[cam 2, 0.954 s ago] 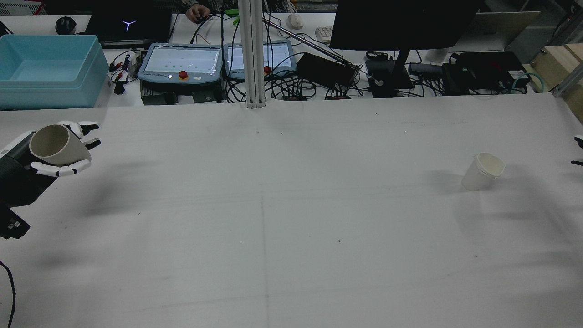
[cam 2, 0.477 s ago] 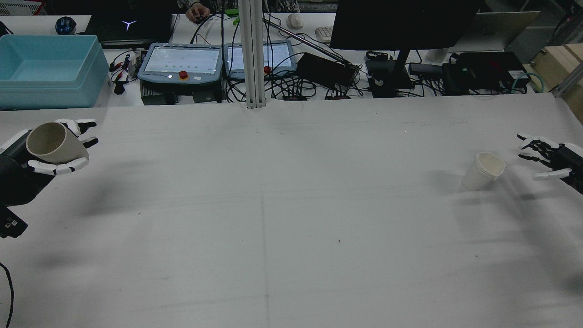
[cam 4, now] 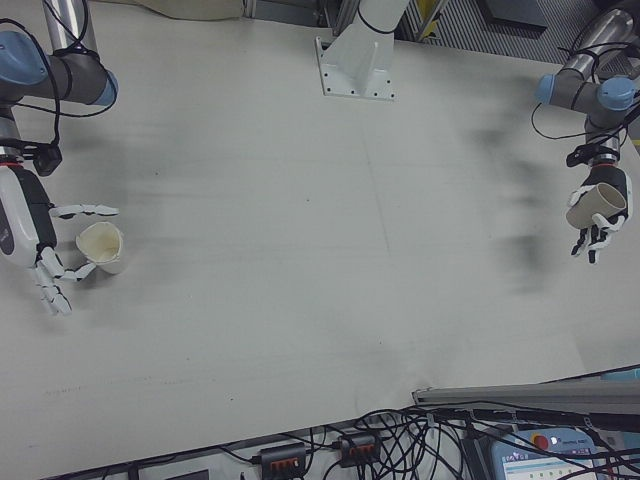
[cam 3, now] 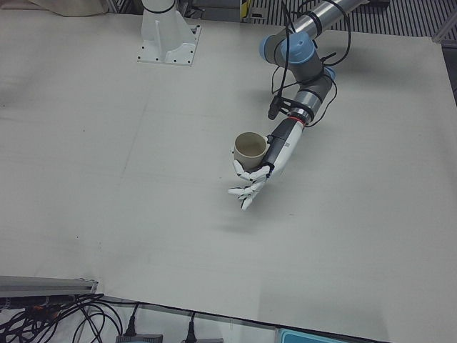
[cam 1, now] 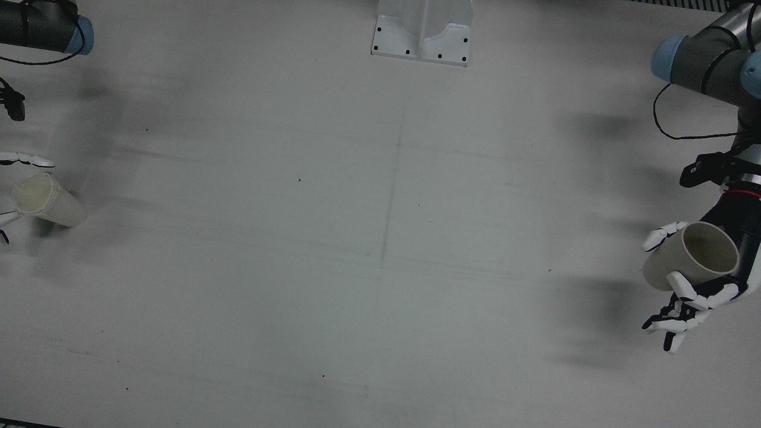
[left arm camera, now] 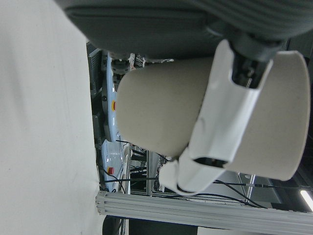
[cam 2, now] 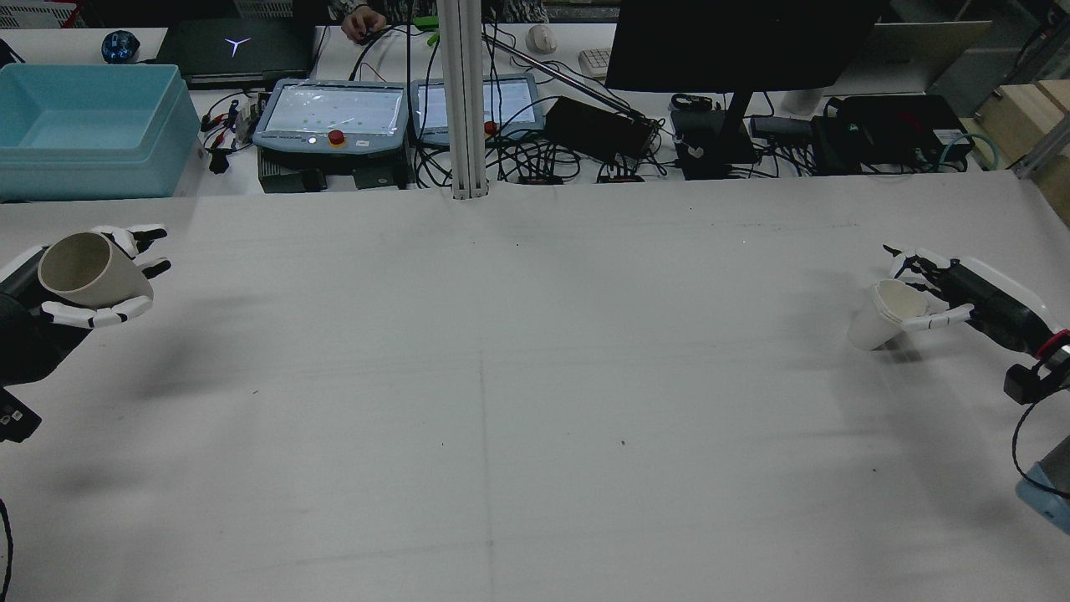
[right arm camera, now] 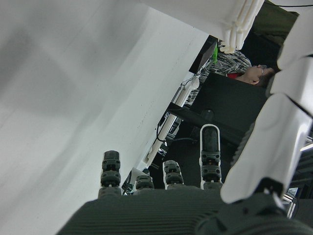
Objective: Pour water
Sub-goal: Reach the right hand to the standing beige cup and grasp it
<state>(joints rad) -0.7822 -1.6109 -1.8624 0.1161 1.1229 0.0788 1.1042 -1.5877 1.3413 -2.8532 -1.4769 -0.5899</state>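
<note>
A beige cup point(cam 2: 82, 269) is held tilted above the table; a white cup point(cam 2: 884, 313) stands on it.

**Where the cameras stand**

The rear view looks forward and down over the wide white table point(cam 2: 535, 376). The front view looks almost straight down. The two side front views face the robot, one on each half. The hand cameras sit very close, turned sideways.

white table point(cam 2: 535, 401), cluttered desk point(cam 2: 585, 109) behind
</note>
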